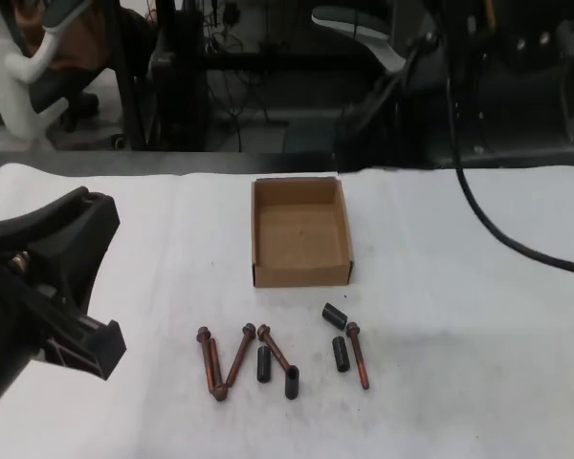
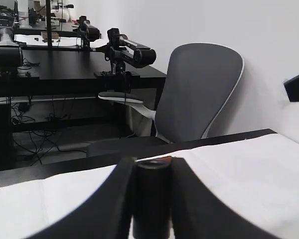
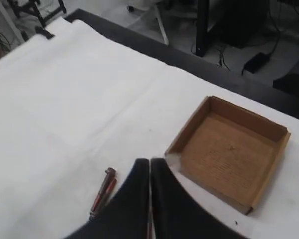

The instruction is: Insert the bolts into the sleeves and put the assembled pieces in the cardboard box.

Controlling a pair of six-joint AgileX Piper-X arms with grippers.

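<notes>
The task looks barely begun: the cardboard box (image 1: 301, 234) sits empty, bolts (image 1: 240, 356) and sleeves (image 1: 264, 364) lie loose on the cloth (image 1: 459, 335) just before it, the left gripper (image 2: 152, 167) clamps one black sleeve (image 2: 150, 209), and the right gripper (image 3: 149, 162) is pinched shut.

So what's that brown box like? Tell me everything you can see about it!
The cardboard box is plain brown, with an open top, a flat floor and four low walls. It looks like thin corrugated card. It sits flat on the white cloth, farther from the arms than the bolts and sleeves, and apart from them. Nothing is inside it, and only the cloth touches it.
</notes>
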